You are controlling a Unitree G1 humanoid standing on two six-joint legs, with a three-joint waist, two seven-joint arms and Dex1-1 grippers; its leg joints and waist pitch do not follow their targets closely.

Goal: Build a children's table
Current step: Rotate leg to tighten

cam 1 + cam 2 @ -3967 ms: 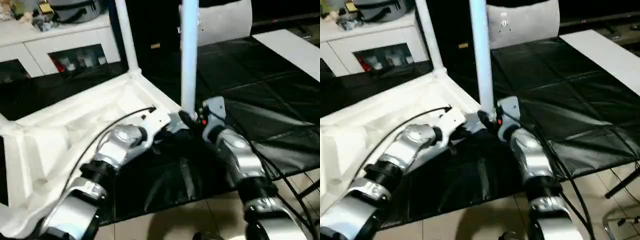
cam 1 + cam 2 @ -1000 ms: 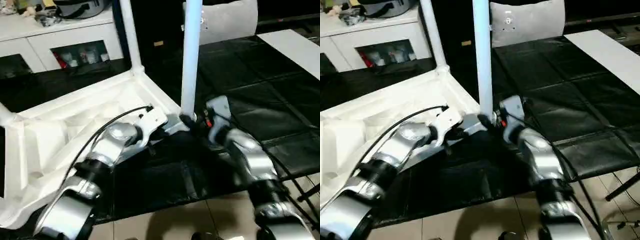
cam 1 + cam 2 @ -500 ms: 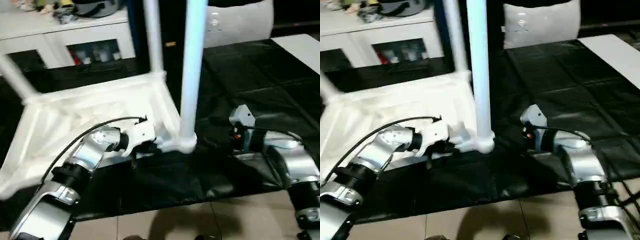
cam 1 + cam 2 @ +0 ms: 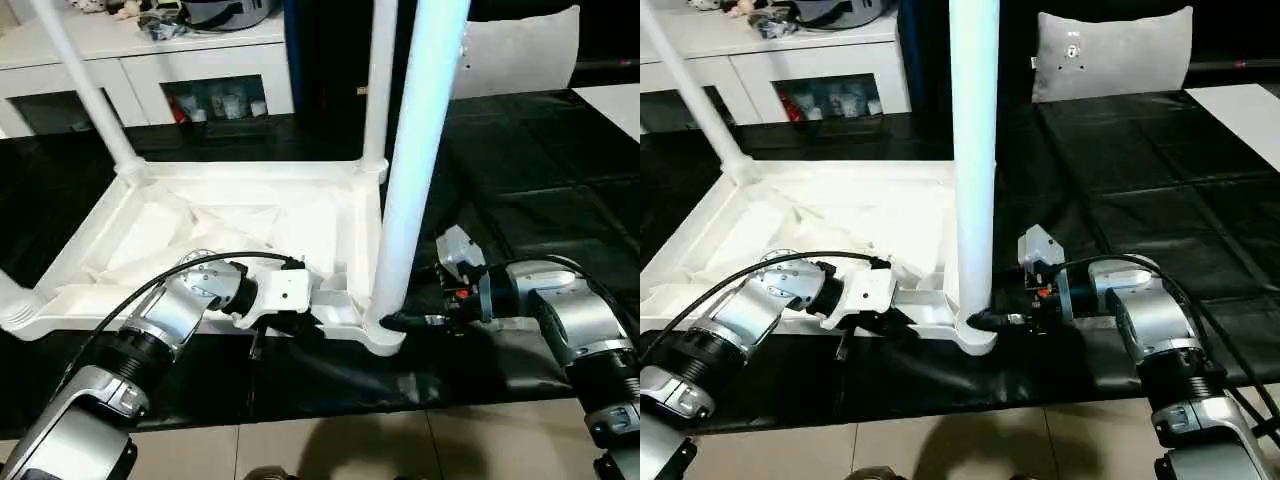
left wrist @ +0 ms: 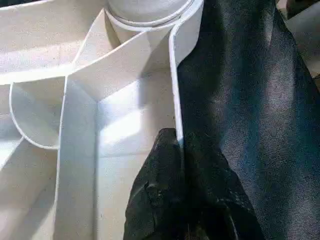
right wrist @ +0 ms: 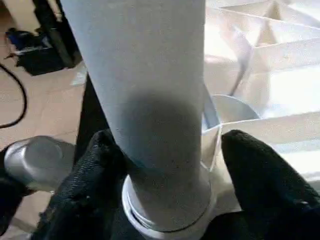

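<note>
Seating a leg into the near corner socket of the upturned children's table, lying ribbed side up on a black sheet [image 4: 520, 210] over a work table. Nearest, at the sheet's front edge: left gripper [image 4: 285, 322] pinching the tabletop [image 4: 240, 215] by its near rim, fingers [image 5: 165, 200] shut on the thin white wall, one inside and one outside. Just beside it, right gripper [image 4: 990, 320] reaching in level at the foot of the leg [image 4: 975, 150], black fingers [image 6: 95, 175] straddling the tube, one on each side at the socket collar; gripping or merely bracketing, impossible to tell. Farther back: two more legs [image 4: 80, 85] standing in the far corner sockets, a fourth stub [image 4: 15, 300] showing at the near left corner. Beyond the sheet's far edge, a grey cushion [image 4: 1110, 50] and a white cabinet [image 4: 150, 60]. Next, judging by this: pressing the leg fully home while holding the rim steady, then letting go without tipping the tube.
</note>
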